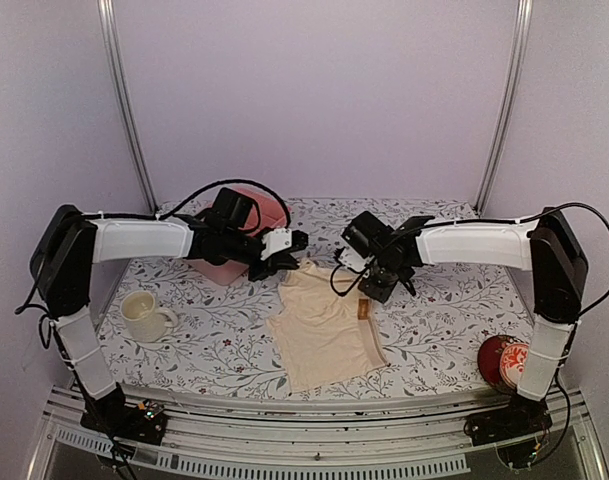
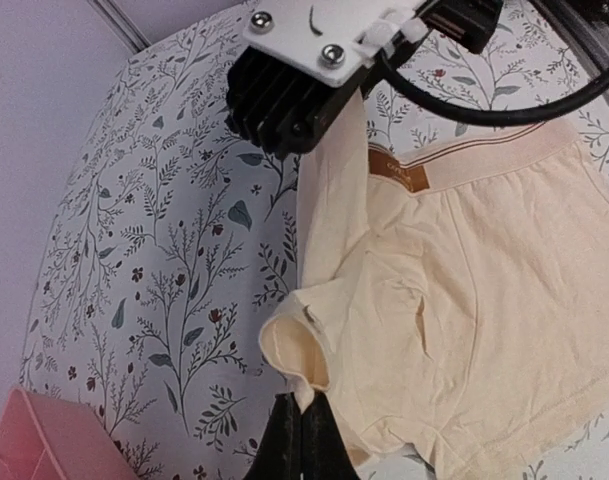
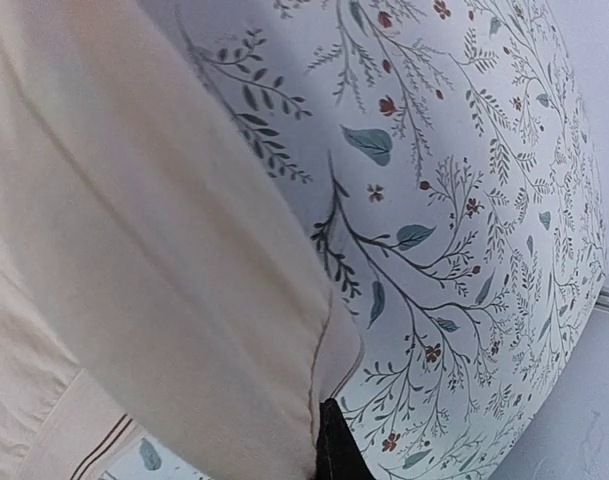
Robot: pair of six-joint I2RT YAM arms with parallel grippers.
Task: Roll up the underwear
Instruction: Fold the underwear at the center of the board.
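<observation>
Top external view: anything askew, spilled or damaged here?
The pale peach-beige fabric underwear lies slanted on the floral-print table, a hem corner curled over where the left end effector pinches it; the right end effector pinches another edge. Nothing spilled or damaged.

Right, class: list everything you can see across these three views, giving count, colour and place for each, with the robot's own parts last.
underwear: one, pale peach-beige with a small brown label, mid-table, partly lifted at its far edge
mug: one, cream, near left of the table
tray: one, pink, far left, partly behind the left arm
round container: one, red with white pattern, near right, partly hidden by the right arm
table: one, white floral-print surface, under everything
left gripper: one, black, shut on the underwear's far left edge
right gripper: one, black, shut on the underwear's far right corner
</observation>
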